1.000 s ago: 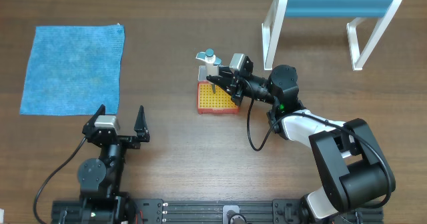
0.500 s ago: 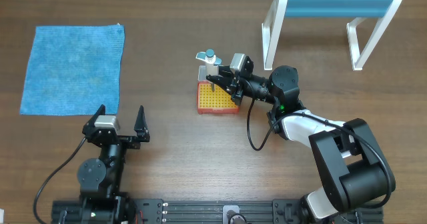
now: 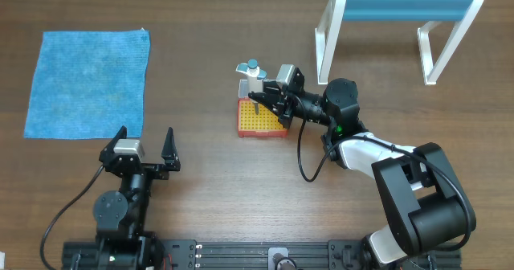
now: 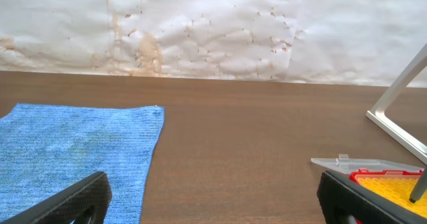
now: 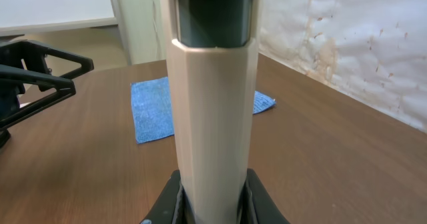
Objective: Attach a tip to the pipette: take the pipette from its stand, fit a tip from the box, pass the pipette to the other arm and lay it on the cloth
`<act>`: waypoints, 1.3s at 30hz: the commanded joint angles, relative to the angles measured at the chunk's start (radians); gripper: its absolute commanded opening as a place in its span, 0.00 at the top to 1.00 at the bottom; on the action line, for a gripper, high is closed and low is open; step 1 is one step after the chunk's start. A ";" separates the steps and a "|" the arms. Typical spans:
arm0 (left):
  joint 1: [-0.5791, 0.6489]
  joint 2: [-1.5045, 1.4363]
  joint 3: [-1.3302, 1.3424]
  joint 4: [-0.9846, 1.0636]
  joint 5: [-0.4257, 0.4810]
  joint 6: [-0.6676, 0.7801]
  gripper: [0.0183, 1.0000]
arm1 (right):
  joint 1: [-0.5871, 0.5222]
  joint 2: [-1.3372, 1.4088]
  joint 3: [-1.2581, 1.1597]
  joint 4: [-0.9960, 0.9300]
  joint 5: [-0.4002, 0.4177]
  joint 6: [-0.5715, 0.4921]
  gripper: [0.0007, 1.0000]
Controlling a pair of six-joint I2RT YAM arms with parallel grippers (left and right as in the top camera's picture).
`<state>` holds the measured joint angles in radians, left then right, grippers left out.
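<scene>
**No readable print**

No word, number, label or sign can be read on anything here. The pipette, seen close, has a plain pale barrel. The yellow tip box just below it and the blue cloth well apart from it carry no legible marks.

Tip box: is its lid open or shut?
Open. From above the tip box is uncovered, its yellow grid exposed; the left wrist view shows its clear lid swung back beside it.
</scene>
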<state>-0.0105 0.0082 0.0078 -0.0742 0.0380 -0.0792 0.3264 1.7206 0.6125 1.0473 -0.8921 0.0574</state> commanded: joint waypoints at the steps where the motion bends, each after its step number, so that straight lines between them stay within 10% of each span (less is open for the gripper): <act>1: -0.004 -0.005 -0.002 -0.005 0.015 0.009 0.00 | -0.002 0.024 -0.003 0.003 0.012 -0.037 0.92; 39: -0.004 -0.005 -0.002 -0.005 0.015 0.009 0.00 | 0.005 -0.190 0.087 -0.146 0.016 -0.006 0.93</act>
<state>-0.0105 0.0078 0.0078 -0.0742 0.0380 -0.0792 0.3283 1.5814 0.6453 0.9417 -0.8841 0.0448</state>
